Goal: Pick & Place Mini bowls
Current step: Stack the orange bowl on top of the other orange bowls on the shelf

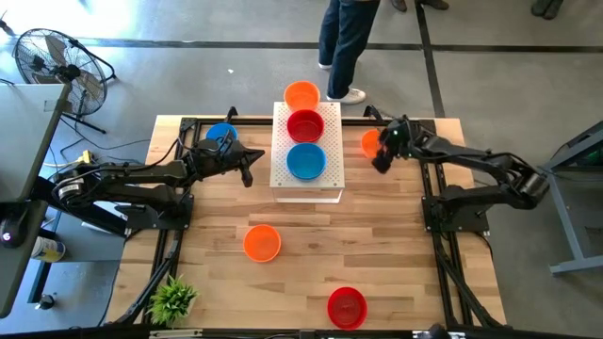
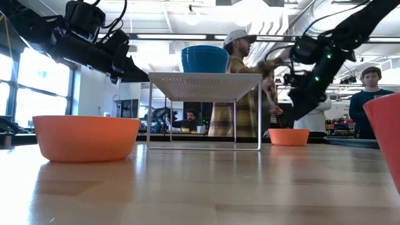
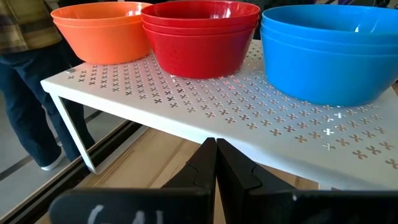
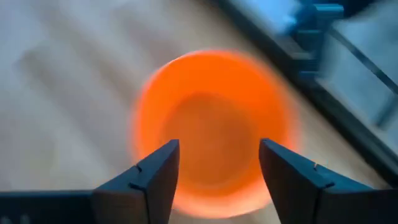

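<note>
Your right gripper (image 4: 214, 180) is the one at work, and its two fingers stand wide apart with nothing between them. Straight ahead of it, directly under the gap, sits an orange bowl (image 4: 214, 124), mouth up on the wooden table (image 1: 311, 254). That is the relation your next move turns on: the bowl lies dead centre beneath the claw, its rim reaching out past both fingers, so neither finger lines up with the rim yet.

From above you can see the same right gripper (image 1: 383, 151) hanging over that orange bowl (image 1: 369, 143) just beside the white platform (image 1: 306, 179), on the side toward your right arm. The bowl is round, so there is no long axis to match; I judge you will need one finger inside the rim and one outside, which means shifting sideways rather than dropping straight down.

Your left gripper (image 3: 216, 163) waits with its fingers pressed together, empty, just off the platform's other side, with a blue bowl (image 1: 220, 134) close behind it. Ahead of that claw, up on the platform, stand nested orange bowls (image 3: 102, 31), red bowls (image 3: 200, 34) nested together and blue bowls (image 3: 329, 50) likewise.

Farther from both claws, an orange bowl (image 1: 262, 242) and a red bowl (image 1: 347, 306) lie out on the open table. For the bowl by the platform, your right arm is plainly the nearer one.
</note>
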Action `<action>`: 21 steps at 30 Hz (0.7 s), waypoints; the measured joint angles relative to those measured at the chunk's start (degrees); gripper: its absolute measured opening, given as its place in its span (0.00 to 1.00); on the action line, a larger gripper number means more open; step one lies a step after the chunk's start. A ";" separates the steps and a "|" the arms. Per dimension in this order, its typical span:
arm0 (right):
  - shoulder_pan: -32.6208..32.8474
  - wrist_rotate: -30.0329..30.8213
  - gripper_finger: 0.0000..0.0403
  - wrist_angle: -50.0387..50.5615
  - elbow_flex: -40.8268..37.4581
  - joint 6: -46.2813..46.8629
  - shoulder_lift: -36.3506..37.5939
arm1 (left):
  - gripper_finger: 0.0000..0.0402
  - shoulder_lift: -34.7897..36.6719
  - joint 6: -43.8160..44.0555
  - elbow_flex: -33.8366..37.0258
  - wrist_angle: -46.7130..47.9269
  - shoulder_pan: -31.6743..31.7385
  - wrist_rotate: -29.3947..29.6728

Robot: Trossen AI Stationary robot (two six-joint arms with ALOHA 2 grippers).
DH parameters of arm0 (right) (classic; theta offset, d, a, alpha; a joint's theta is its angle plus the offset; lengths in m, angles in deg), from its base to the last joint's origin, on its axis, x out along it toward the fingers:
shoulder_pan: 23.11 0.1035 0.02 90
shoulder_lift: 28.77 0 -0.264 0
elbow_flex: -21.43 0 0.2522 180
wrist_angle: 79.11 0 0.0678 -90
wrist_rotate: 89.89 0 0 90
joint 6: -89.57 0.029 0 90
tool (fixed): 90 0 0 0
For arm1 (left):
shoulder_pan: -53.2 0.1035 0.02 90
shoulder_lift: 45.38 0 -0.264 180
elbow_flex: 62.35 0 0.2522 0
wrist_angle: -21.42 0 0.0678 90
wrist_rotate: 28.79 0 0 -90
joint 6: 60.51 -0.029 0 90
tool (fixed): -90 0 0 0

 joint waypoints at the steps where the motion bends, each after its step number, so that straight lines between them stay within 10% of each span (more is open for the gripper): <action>1: -0.68 1.70 0.52 0.58 1.22 2.81 0.00 | 0.01 0.00 0.00 0.00 0.00 0.00 0.02; 10: -10.40 1.65 0.51 9.51 6.57 30.19 -3.19 | 0.01 0.00 0.00 0.00 0.00 -0.01 0.15; 21: -11.08 0.80 0.40 12.67 10.76 37.50 -12.51 | 0.01 0.00 0.00 0.00 0.04 0.00 0.10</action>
